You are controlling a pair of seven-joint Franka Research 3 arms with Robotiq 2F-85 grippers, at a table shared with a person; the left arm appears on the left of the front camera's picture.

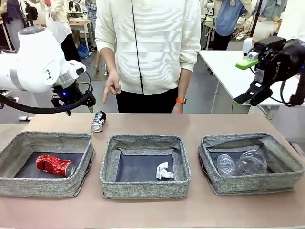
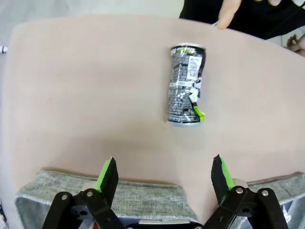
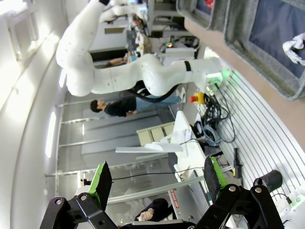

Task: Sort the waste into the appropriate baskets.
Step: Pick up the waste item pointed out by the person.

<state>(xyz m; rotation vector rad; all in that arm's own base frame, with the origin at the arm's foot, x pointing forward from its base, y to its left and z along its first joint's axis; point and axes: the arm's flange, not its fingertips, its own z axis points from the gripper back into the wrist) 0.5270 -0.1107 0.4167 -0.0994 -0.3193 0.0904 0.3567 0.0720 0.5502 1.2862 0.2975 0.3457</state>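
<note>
**One can on the table, three bins partly filled**

The left gripper [image 2: 162,174] hangs above the far left part of the table [image 1: 143,121], its jaws spread wide with nothing between them. In the left wrist view its green-padded fingers [image 2: 106,174] rise over the grey rim of the left bin, with bare tabletop just past them. Beyond that lies a black-and-silver can [image 2: 187,86] on its side, dented, alone on the table and apart from the fingers. In the front view the same can [image 1: 98,121] sits just behind the gap between the left and middle bins, close to the person's hand [image 1: 112,86], which points down with one finger toward it.

The left bin [image 1: 9,179] holds a crushed red can [image 1: 55,165] lying on its dark lining. The middle bin [image 1: 109,183] holds a crumpled white paper wad [image 1: 164,171] near its front right corner. The right bin [image 1: 286,176] holds a clear plastic cup [image 1: 225,165] and a clear bottle [image 1: 251,161] side by side; I cannot make out any label on the bottle.

The right gripper [image 1: 245,81] is raised well above the table's right edge, jaws fully apart and holding nothing. In the right wrist view its fingers [image 3: 101,179] point away from the table toward the room, where the other white arm [image 3: 138,71] shows, and a corner of the middle bin with the paper wad [image 3: 296,47] sits at the top right
</note>
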